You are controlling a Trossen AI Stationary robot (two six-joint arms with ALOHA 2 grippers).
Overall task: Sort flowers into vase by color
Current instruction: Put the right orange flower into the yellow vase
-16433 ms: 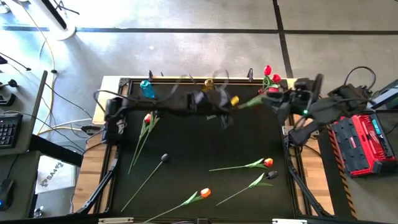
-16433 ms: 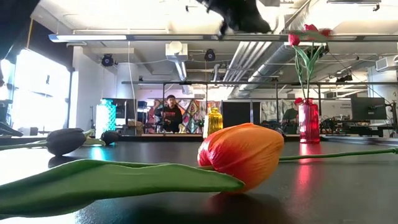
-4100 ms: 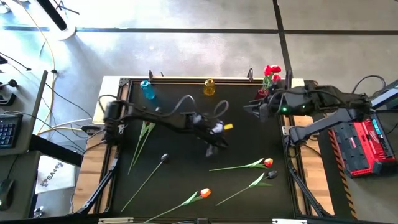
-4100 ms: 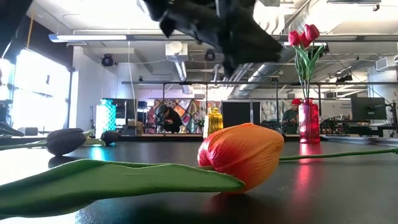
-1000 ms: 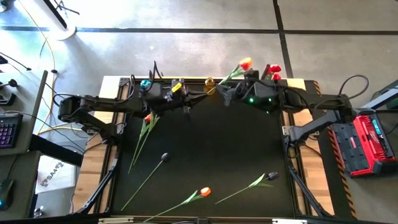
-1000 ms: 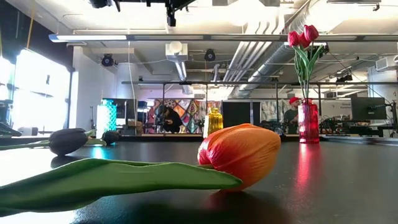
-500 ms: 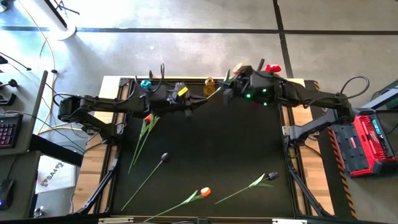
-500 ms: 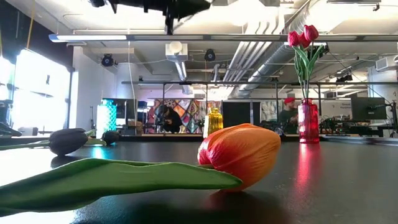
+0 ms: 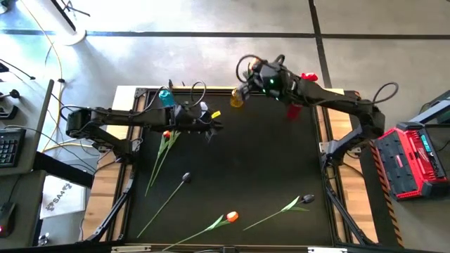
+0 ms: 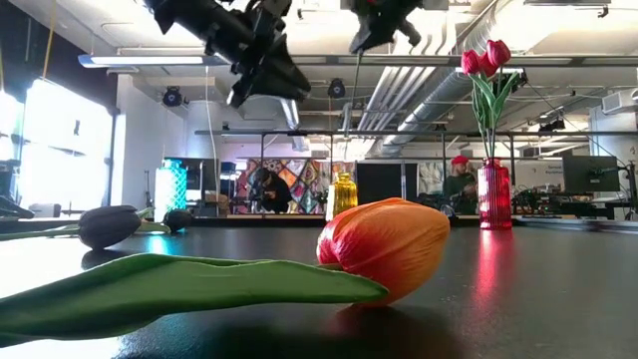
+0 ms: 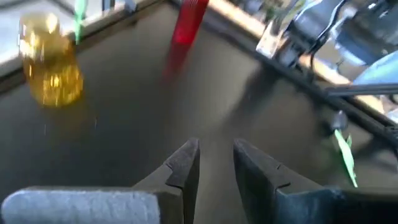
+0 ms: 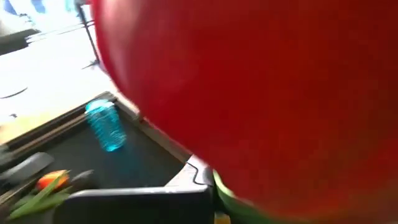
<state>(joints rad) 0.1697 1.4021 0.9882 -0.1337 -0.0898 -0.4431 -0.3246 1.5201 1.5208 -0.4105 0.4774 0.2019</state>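
Fingers of right gripper (image 9: 247, 86): closed; red-orange tulip head fills wrist view, thin green stem (image 10: 358, 95) hangs below toward small yellow glass vase (image 9: 237, 98) at table's 12 o'clock. Left gripper (image 11: 216, 163) slightly parted, empty, toward 12 o'clock. Orange tulip (image 9: 231, 217) lies at 6. Stems look light, floppy; grip mid-stem, not head.

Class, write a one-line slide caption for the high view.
Right gripper above the yellow vase; left gripper nearby; five tulips lie on the table.

Left pincer (image 9: 211, 126) slightly parted above table; right pincer (image 9: 242, 90) raised at far edge.
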